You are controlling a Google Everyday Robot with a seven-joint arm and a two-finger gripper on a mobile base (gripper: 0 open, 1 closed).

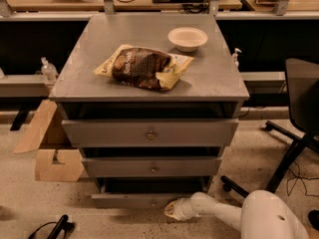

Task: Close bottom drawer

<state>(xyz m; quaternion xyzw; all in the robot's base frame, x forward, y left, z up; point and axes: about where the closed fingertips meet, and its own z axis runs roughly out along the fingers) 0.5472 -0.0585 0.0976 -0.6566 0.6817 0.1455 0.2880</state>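
Down low, the claw (172, 211), state unclear, sits at the front edge of the bottom drawer (127, 200).

One high camera looks down at the cabinet (209, 76) front (gripper (174, 211) low-centre).

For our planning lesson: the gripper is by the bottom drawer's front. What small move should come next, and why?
Probably push straight inward: the gripper is down at the bottom drawer front, and the drawer stands partly open.
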